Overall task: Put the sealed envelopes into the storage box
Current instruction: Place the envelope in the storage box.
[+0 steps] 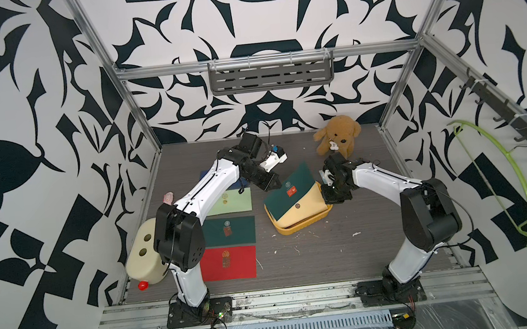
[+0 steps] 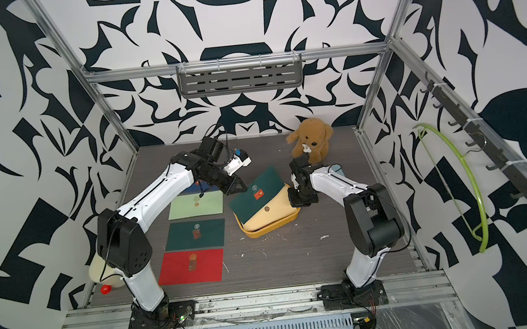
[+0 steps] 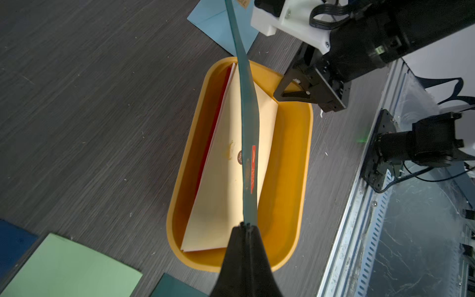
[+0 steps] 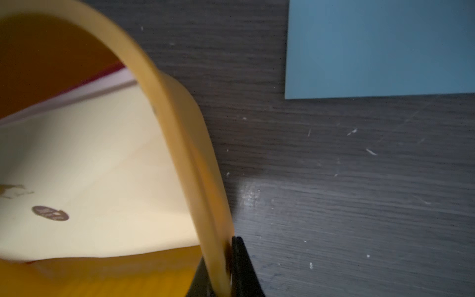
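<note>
In a top view, left gripper [image 1: 274, 184] pinches the dark green envelope [image 1: 291, 190], long axis 8-to-2 o'clock, tilted over the storage box [image 1: 295, 230]; right gripper [image 1: 329, 197] clamps its 3 o'clock rim. Left wrist: envelope edge-on along the box. Right wrist: rim pinched.

Tilted dark green envelope [image 1: 290, 185] over cream envelope [image 1: 306, 208] in mustard-yellow storage box [image 1: 298, 230]

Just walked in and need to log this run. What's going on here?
The left gripper pinches the dark green envelope by its long edge, over the storage box. The right gripper clamps the box's rim. A cream envelope lies inside; the light green envelope, second green envelope and red envelope wait on the table.
</note>
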